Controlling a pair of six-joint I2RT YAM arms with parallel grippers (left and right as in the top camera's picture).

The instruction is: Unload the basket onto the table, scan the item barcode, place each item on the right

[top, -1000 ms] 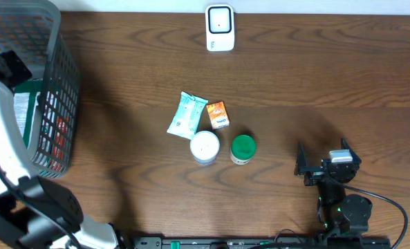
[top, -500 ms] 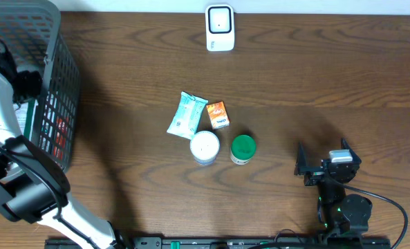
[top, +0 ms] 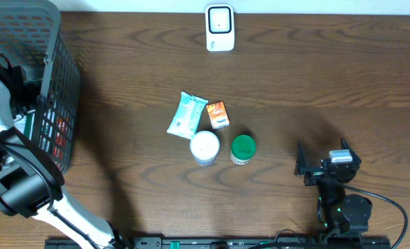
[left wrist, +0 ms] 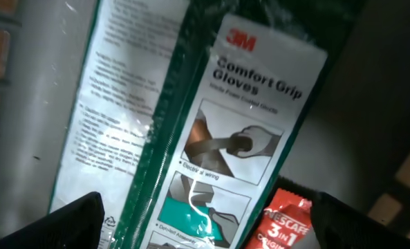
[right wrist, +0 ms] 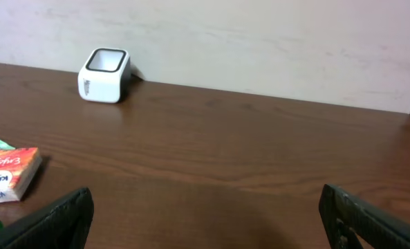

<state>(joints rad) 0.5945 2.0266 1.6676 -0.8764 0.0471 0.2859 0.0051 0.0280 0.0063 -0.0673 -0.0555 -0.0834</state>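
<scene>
Inside the grey wire basket (top: 65, 90), the left end effector (left wrist: 205, 229) gapes over a green-white plastic glove packet (left wrist: 253, 117); the right end effector (right wrist: 208, 223) gapes too.

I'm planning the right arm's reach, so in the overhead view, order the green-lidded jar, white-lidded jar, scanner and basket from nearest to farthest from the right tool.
From the right tool:
1. Green-lidded jar, mid-table.
2. White-lidded jar, just beyond it.
3. Scanner, far edge by the wall.
4. Basket, opposite end of the table.
</scene>
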